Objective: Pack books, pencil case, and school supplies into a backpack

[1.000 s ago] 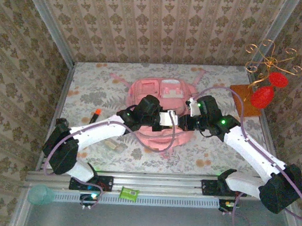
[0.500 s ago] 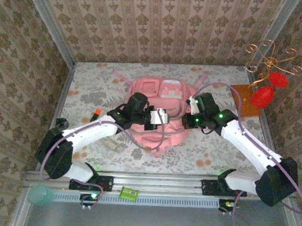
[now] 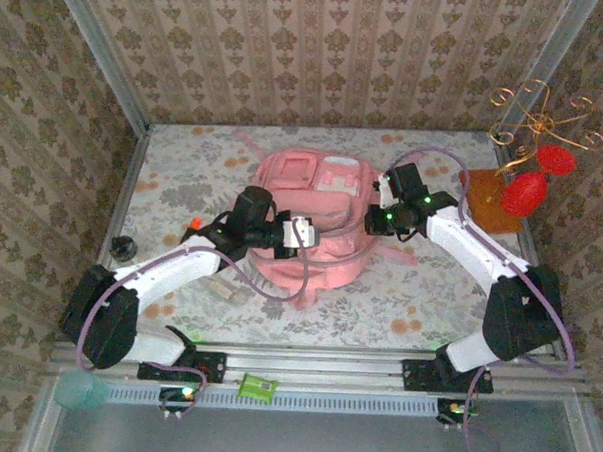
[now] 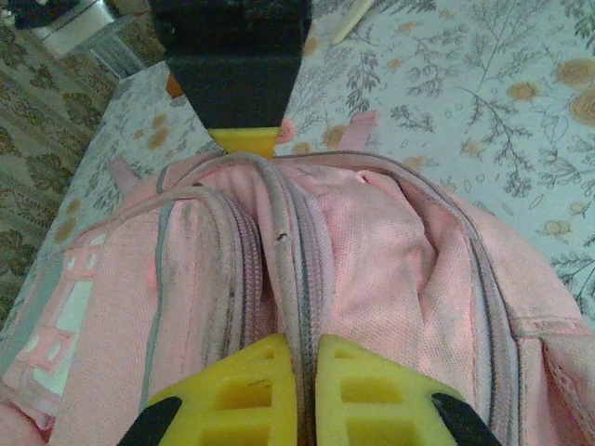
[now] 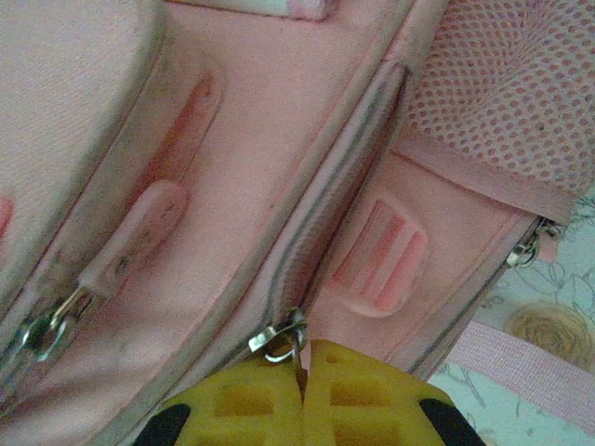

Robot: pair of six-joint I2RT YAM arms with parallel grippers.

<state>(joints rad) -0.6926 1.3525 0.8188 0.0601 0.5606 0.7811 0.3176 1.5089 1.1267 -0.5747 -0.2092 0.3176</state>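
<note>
Left claw (image 4: 297,372) is pressed shut on a raised ridge of the backpack (image 4: 390,279), right along a zip seam, with a fold of pink cloth nipped between its yellow pads. The right claw (image 5: 302,381) is closed too. Its pads meet just under the metal ring of a zip pull (image 5: 277,339), so it seems to have the tab pinched. The likely trouble is slippage. That tab is thin, and a tug off the line of the zip could pop it free. The left grip has only soft cloth, which may slide out, and then the whole bag would drag along instead of the zip running. Loose fabric bunching at the slider could also jam it. From above, a small pale block (image 3: 229,291) lies nearest the arm bases on the flowered table (image 3: 408,311). A marker (image 3: 194,224) with an orange cap lies a little beyond it, both left of the bag and apart from it. The backpack sits mid-table between the two arms. It is soft and pink, greyed with grime along the seams, with a mesh side pocket, a ribbed rubbery patch and several zips. One strap trails toward the far wall, another to the right, and a short one toward the arm bases.
</note>
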